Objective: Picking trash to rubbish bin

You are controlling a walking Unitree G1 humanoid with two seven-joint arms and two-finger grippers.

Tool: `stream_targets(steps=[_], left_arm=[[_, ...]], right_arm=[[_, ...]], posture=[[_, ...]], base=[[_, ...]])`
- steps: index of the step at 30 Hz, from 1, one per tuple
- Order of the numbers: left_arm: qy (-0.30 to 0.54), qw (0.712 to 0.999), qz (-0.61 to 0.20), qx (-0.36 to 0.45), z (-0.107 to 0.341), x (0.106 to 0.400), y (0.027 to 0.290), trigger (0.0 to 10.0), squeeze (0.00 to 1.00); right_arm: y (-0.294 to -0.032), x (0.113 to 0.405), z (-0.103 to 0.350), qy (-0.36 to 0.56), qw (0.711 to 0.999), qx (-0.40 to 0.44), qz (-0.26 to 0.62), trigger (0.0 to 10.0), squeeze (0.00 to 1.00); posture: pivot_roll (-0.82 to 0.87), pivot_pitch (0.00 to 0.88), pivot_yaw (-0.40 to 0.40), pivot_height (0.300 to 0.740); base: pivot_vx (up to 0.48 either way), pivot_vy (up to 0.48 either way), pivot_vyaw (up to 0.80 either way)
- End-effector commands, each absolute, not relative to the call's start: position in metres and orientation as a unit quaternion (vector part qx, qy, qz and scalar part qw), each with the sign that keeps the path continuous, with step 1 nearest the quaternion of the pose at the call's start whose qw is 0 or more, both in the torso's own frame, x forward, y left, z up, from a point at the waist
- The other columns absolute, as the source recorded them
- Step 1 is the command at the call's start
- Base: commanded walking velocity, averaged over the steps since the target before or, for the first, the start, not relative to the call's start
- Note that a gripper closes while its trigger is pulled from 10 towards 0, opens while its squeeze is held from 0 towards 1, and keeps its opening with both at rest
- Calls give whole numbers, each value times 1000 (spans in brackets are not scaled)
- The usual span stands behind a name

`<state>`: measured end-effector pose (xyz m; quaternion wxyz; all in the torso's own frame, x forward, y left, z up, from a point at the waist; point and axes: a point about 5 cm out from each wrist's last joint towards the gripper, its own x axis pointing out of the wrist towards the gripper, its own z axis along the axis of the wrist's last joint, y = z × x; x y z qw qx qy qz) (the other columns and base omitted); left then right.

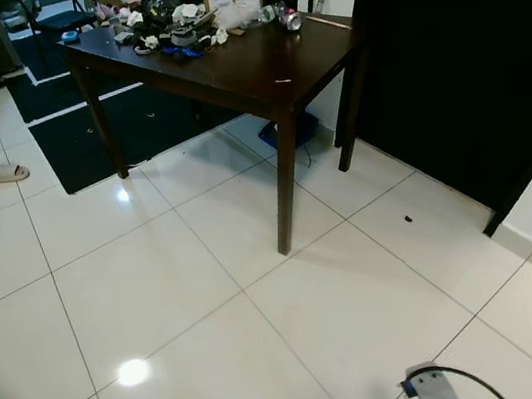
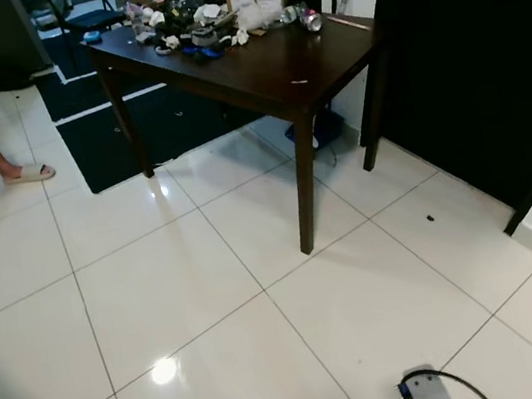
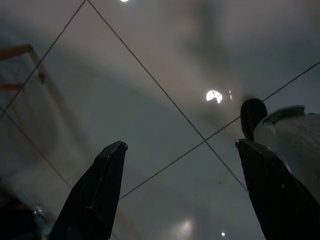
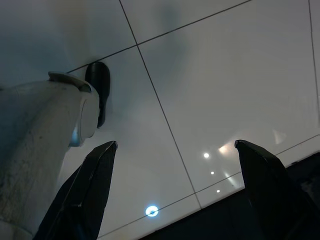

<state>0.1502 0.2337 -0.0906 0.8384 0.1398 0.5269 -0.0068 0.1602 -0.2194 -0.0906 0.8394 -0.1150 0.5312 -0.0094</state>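
Observation:
A dark wooden table (image 1: 255,65) stands ahead of me on the white tiled floor. At its far end lies a pile of trash (image 1: 172,24): crumpled white paper, dark scraps and a crushed can (image 1: 290,20). A small white scrap (image 1: 283,81) rests near the table's front corner. Both arms hang low, their forearms at the bottom edge of the eye views. In the left wrist view my left gripper (image 3: 182,165) is open over bare tile. In the right wrist view my right gripper (image 4: 175,165) is open above the floor, with nothing between its fingers.
A person's legs in sandals (image 1: 1,174) stand at the far left. A dark rug (image 1: 132,119) lies under the table's far side, with a blue object (image 1: 291,133) beneath the table. A black wall panel (image 1: 466,56) runs along the right. A small dark speck (image 1: 408,218) lies on the tiles.

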Motion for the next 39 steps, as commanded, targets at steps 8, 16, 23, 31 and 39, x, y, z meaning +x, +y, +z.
stream_targets(steps=[8,16,23,31,39], left_arm=[[535,835,2,130,-94,141,232,10000,0],[533,836,2,131,-94,142,232,10000,0],[537,833,1,133,-95,139,233,10000,0],[540,831,5,132,-96,136,234,10000,0],[546,827,4,133,-98,130,234,10000,0]], right_arm=[[-212,161,-92,534,835,-129,17,10000,0],[-208,161,-92,535,833,-136,31,10000,0],[-204,164,-92,532,835,-136,38,10000,0],[-202,166,-91,530,835,-139,45,10000,0],[-200,165,-92,530,836,-134,47,10000,0]], posture=[[132,58,-40,740],[140,57,-43,740],[141,51,-40,740],[148,59,-42,740],[146,73,-38,740]], base=[[278,0,0],[292,0,0],[292,0,0],[291,0,0],[289,0,0]])
